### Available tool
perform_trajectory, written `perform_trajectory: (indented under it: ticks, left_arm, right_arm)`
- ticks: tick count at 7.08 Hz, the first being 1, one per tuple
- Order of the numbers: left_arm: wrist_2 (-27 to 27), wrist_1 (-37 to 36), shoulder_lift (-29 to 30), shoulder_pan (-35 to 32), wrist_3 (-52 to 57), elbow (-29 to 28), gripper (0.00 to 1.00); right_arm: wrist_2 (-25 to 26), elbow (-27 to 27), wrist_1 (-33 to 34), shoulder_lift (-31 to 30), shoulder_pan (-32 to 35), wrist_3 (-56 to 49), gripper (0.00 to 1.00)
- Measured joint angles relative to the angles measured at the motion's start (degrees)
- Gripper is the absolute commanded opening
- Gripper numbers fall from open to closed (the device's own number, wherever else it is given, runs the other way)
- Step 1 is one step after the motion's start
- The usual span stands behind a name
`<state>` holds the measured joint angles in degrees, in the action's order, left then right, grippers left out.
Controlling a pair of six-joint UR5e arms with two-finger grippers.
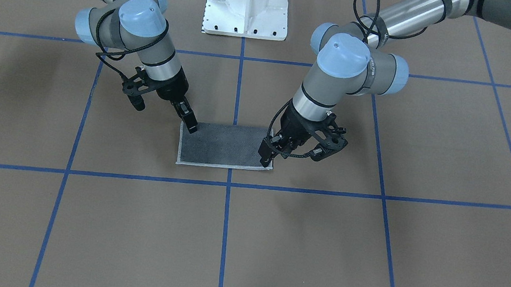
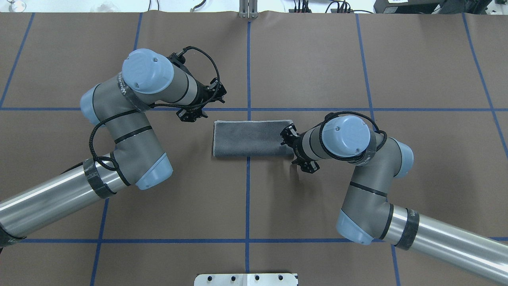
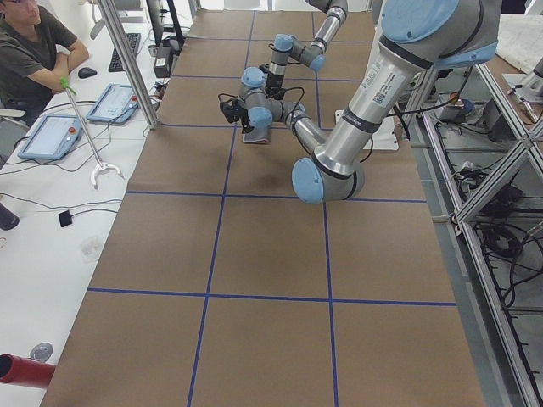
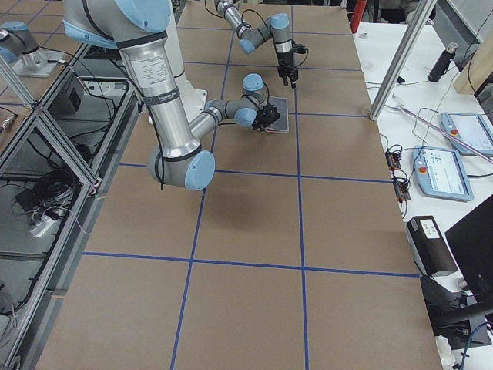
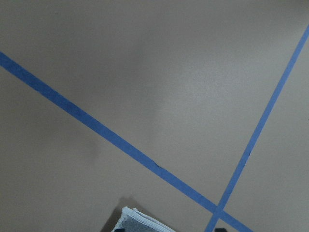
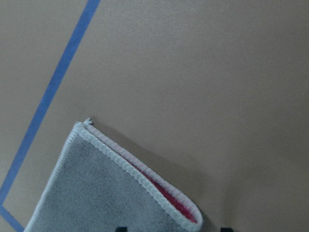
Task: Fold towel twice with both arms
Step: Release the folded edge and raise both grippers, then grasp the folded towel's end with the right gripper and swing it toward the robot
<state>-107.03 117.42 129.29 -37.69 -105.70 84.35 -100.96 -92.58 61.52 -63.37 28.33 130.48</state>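
Towel (image 1: 226,145): folded once into a flat rectangle, dark grey face up, light grey hem around the edge. It lies mid-table (image 1: 368,252), straddling the centre tape line (image 1: 238,88). The right wrist view shows the pink face between the layers at one open corner.

Right gripper (image 1: 191,125): angled down at the towel's corner on the robot's side. In its wrist view two fingertips (image 6: 121,229) stand apart with that corner between them. Jaws parted, nothing gripped.

Left gripper (image 1: 267,157): angled down at the diagonally opposite corner, on the operators' side. Its jaws are parted, and it is clear of the cloth. Its wrist view catches a towel corner and two parted fingertips.
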Motion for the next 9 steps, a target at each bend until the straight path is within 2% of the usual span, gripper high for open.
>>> perform_trajectory:
  ticks: [1,6,9]
  left_arm:
    - [0.02,0.0,0.0,0.04,-0.04,-0.03,0.69]
    - [-0.02,0.0,0.01,0.07,-0.2,-0.07,0.69]
    - [-0.02,0.0,0.08,0.08,-0.43,0.19,0.69]
  right_arm:
    - [0.06,-0.02,0.0,-0.12,-0.02,0.19,0.0]
    - [-0.19,-1.17,0.02,-0.51,0.15,0.38,0.0]
    - [-0.59,-10.13,6.86,-2.93,-1.71,0.41,0.0]
